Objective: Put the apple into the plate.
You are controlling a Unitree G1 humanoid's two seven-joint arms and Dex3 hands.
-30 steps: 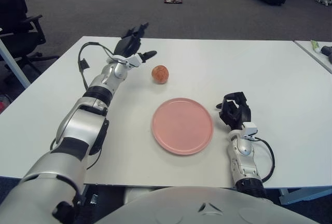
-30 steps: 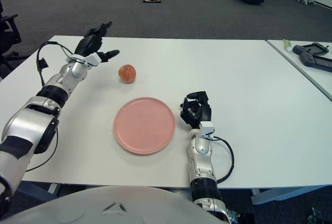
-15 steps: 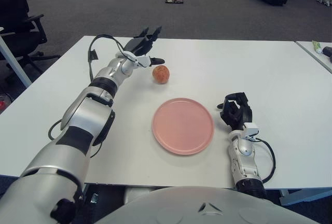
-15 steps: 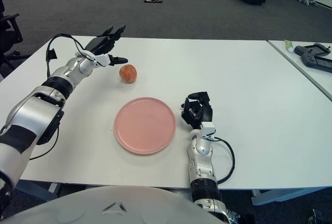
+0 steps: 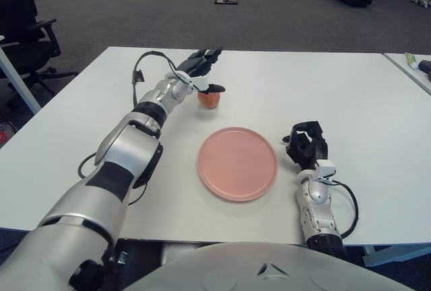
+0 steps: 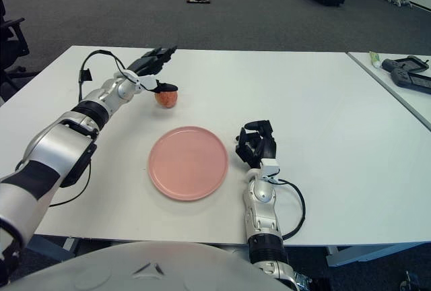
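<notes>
Now the left hand reaches the apple, fingers spread, thumb over its top, nothing gripped yet. It sits on the desk just beyond the plate. Probably firm, light and smooth, apt to roll; grip around its widest part. Open room surrounds it. The right hand, fingers curled, shows right of the plate.

The smooth matt white desk carries a round pink plate with a soft satin sheen and a small reddish-orange apple with dull, mottled skin. Glossy silver plastic shells cover the arms; the floor's grey carpet looks rough.
</notes>
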